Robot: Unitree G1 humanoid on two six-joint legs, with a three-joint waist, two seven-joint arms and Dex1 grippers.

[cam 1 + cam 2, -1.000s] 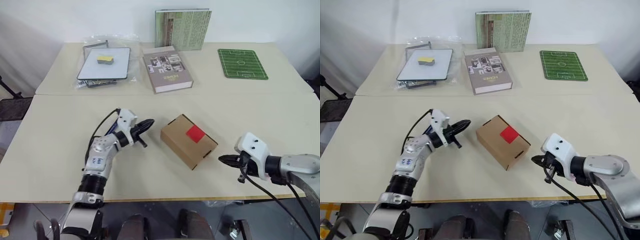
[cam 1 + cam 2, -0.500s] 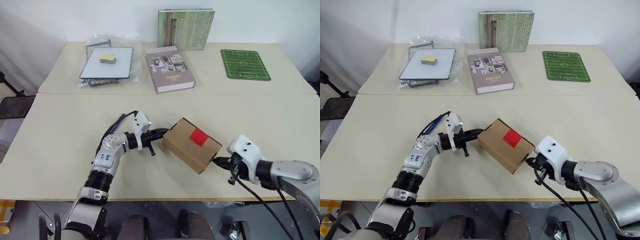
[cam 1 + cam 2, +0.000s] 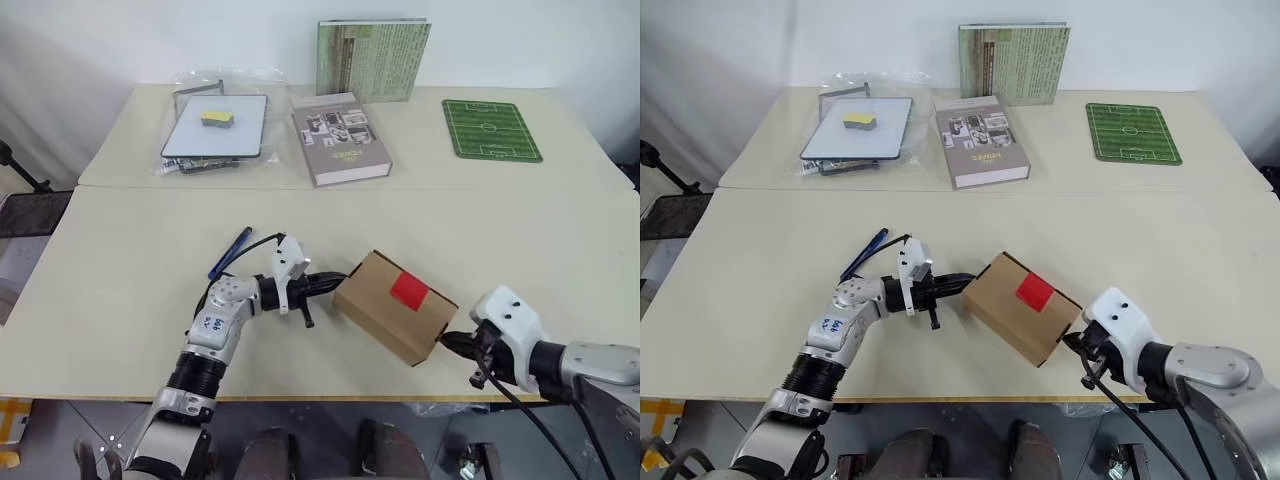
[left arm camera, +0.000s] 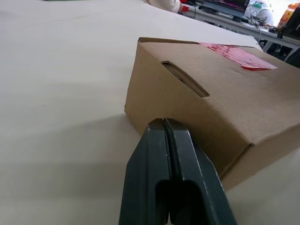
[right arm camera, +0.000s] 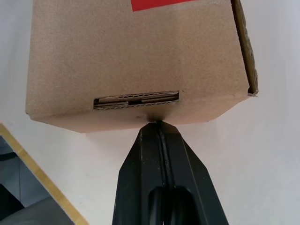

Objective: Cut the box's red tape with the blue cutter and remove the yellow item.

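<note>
Box (image 3: pixel 396 306) now lower and further right in the head views than a second ago, still just right of the frame's centre; part of that apparent shift belongs to the camera. Pinned between both arms: left end effector (image 3: pixel 338 280) pressed shut, tips against the box's left end; right end effector (image 3: pixel 447 341) likewise shut, tips at the lower right end by the flap slot. Empty, both of them. Red tape (image 3: pixel 410 290) uncut on the top face, facing up. Blue cutter (image 3: pixel 230 251) uncovered left of centre, lying on the bench (image 3: pixel 120 290) just above the left forearm, untouched. Yellow item presumably inside the sealed box; cannot tell. Small yellow block (image 3: pixel 212 118) on the board at upper left, not the target. Grey book (image 3: pixel 338 151) at upper centre, green mat (image 3: pixel 491 128) at upper right, well apart from the work.

Reads as repositioning, nudging the carton nearer the bench's front edge. Cutting not yet begun; picking up the cutter likely next.
</note>
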